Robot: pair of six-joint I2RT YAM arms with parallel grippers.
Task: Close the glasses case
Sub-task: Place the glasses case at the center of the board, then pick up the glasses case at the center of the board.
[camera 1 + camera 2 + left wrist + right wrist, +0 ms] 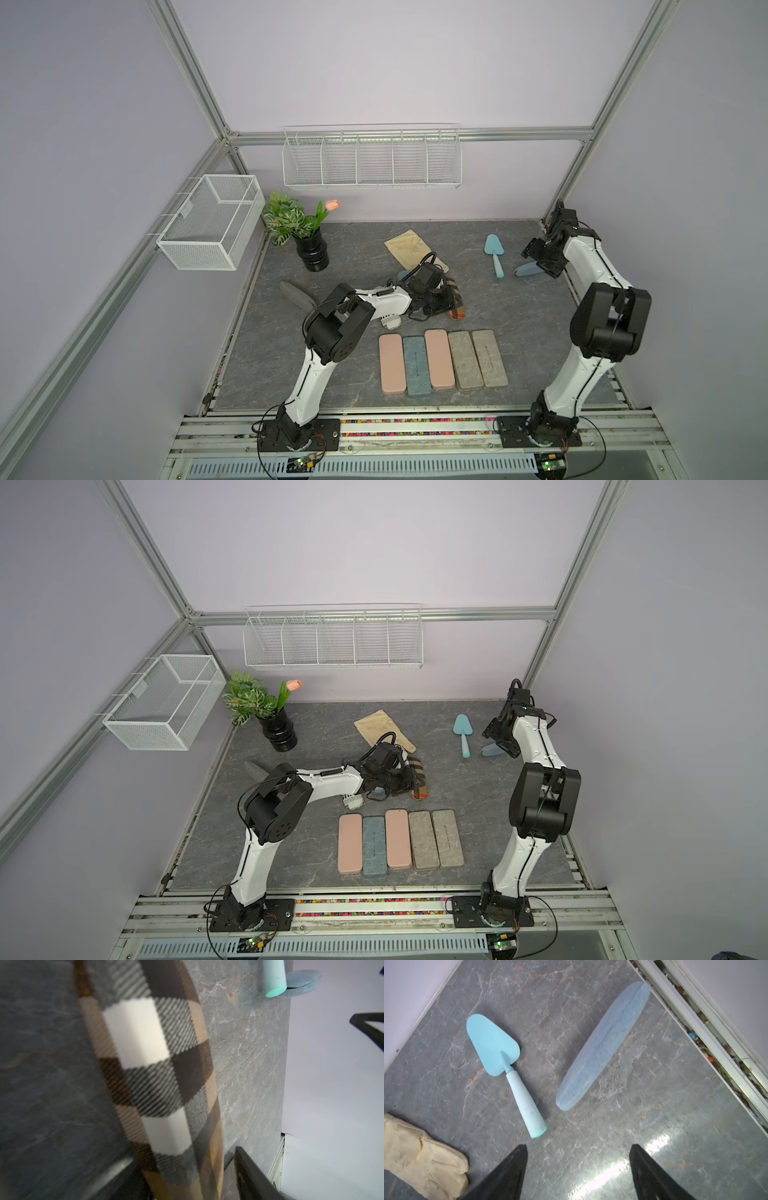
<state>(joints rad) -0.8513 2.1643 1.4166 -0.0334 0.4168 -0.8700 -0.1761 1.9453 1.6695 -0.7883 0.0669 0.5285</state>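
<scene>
- While you assess this step, take the teal trowel as your reference mark for every position given below.
- Locate the plaid glasses case: it lies flat on the tabletop, well apart from the trowel, on the trowel's left-arm side and nearer the robot bases.
- Check the left gripper: its jaws are spread and straddle the plaid case across its width. One finger stands just clear of the case edge, so nothing is pinched. The opposite finger is blurred; you cannot tell whether it touches.
- Check the right gripper: its jaws are spread wide and empty, hanging above bare tabletop near the trowel's handle end.
- Note the blue case just beside the trowel, on its right-arm side; neither gripper touches it.
- Judge the step in hand as the closing action on the plaid case. Its halves appear to meet in the left wrist view, but the seam itself is not in view, so treat closure as unconfirmed.
- Plan the next move accordingly. If the case is shut, raise the left gripper straight up without dragging the case. If a gap shows, bring the jaws together across the width and press evenly.
- Keep clear of the glove, which lies on the trowel's left-arm side, near the plaid case.
</scene>
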